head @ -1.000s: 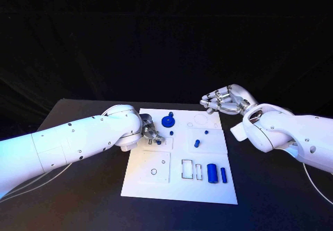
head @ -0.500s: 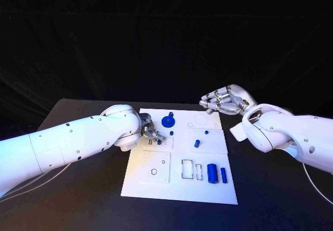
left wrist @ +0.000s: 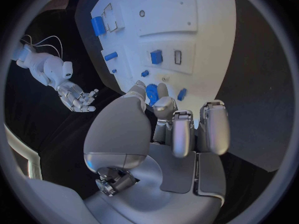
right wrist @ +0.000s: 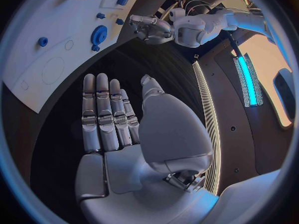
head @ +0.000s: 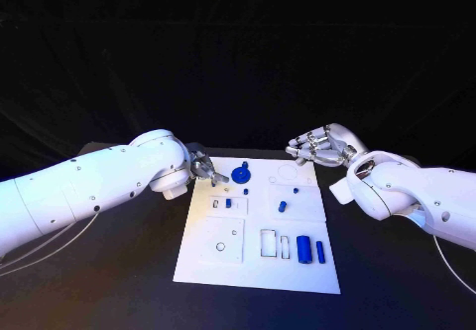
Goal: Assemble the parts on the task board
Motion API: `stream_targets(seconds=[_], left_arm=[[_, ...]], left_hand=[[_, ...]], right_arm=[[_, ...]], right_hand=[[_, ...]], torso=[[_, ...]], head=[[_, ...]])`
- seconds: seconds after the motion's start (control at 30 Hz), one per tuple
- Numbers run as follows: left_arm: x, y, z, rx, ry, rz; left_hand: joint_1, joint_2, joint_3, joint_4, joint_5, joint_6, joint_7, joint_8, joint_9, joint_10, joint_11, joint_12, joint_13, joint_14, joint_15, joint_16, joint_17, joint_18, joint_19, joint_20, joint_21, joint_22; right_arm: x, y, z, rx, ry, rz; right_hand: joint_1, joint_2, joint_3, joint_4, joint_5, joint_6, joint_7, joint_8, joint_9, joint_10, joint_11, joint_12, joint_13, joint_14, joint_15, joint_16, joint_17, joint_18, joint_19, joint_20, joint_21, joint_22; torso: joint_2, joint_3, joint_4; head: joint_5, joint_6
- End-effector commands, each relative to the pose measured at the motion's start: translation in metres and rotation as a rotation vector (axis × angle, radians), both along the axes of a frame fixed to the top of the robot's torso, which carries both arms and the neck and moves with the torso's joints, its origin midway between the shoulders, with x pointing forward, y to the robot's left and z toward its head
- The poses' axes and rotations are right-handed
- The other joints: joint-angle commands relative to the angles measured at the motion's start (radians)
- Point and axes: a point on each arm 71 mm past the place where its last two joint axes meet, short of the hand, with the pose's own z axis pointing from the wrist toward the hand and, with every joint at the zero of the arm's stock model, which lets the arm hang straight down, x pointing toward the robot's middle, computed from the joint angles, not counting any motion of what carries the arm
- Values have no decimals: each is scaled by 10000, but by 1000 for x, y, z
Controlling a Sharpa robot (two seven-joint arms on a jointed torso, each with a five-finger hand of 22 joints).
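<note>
From the head view, the task board (head: pixel 260 227) lies flat on the black tabletop (head: pixel 119 275). The left hand (head: pixel 206 170) hangs over its far left corner, fingers loosely curled, with nothing in them that I can see. A blue gear (head: pixel 241 173) stands just beside those fingertips, and a small blue block (head: pixel 228 203) sits in a slot a little nearer than them. Two blue cylinders (head: pixel 310 249) lie side by side at the near right, well apart from both hands; to me they look not yet fitted, so much seems left.

In the left wrist view, the fingers (left wrist: pixel 179 134) are bent and bare.

In the right wrist view, the right hand (right wrist: pixel 118 129) is partly closed and empty beyond the board's far edge.
</note>
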Motion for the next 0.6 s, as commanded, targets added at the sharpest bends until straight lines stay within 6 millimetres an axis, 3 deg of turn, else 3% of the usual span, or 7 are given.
stream_targets(seconds=[0.03, 0.27, 0.6], left_arm=[[7, 6, 5, -190, 88, -38], [21, 16, 8, 190, -110, 386], [30, 14, -2, 1099, -12, 289]], left_hand=[[155, 46, -121, 16, -3, -247, 113, -294, -231, -175, 98, -242, -241, 877, 116, 14, 2085, 45, -99, 42, -71, 56], [225, 172, -266, 23, -2, -301, 204, -561, -517, -147, 178, -203, -252, 878, 187, 18, 2089, 45, -91, 116, -85, 58], [153, 202, -383, 40, -10, -247, 219, -635, -630, -139, 196, -188, -262, 877, 207, 17, 2087, 42, -76, 142, -81, 75]], right_arm=[[0, 1, 0, -68, -77, 190], [-1, 2, 0, -53, -67, 206], [-1, 3, 0, -46, -54, 223]], right_hand=[[-93, -36, -75, 16, -12, -71, 17, 21, -10, -103, 1, 41, -18, -40, 1, -60, -12, 34, -69, -23, -71, -20], [-93, -36, -75, 16, -12, -71, 17, 21, -10, -103, 1, 41, -18, -40, 1, -60, -12, 34, -69, -23, -71, -20], [-93, -36, -75, 16, -12, -71, 17, 21, -10, -103, 1, 41, -18, -40, 1, -60, -12, 34, -69, -23, -71, -20]], torso=[[-5, 9, 13], [15, -5, -1], [6, -3, 8]], head=[[19, -1], [-4, 19], [42, -12]])
